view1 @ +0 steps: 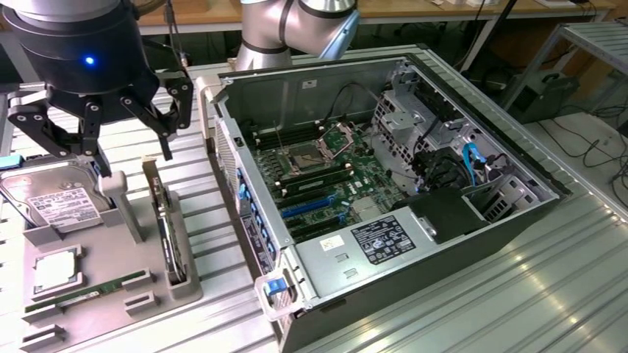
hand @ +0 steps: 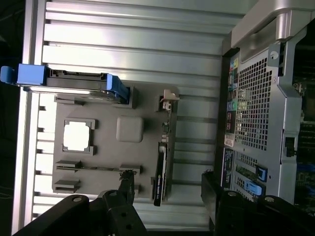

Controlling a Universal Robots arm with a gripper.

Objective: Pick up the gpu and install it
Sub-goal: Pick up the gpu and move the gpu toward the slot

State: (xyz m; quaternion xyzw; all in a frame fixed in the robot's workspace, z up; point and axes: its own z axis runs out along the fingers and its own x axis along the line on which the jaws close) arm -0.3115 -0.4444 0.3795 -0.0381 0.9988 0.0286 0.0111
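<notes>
Hovering w/ jaws wide, gripper (view1: pixel 135 162) above upright gpu (view1: pixel 169 235).

Exterior looks obliquely down, wrist straight down, sharing the tray (view1: pixel 103 320) (hand: pixel 106 160).

The gpu (view1: pixel 169 239) stands edge-on in the grey holder (view1: pixel 108 257), so its faces are hidden. The hard drive (view1: pixel 49 202) and the holder run off the exterior view's left. The picture's top edge cuts off the body of the gripper (view1: pixel 132 158). Print on the power-supply label (view1: pixel 384 241) is too small to read.
</notes>
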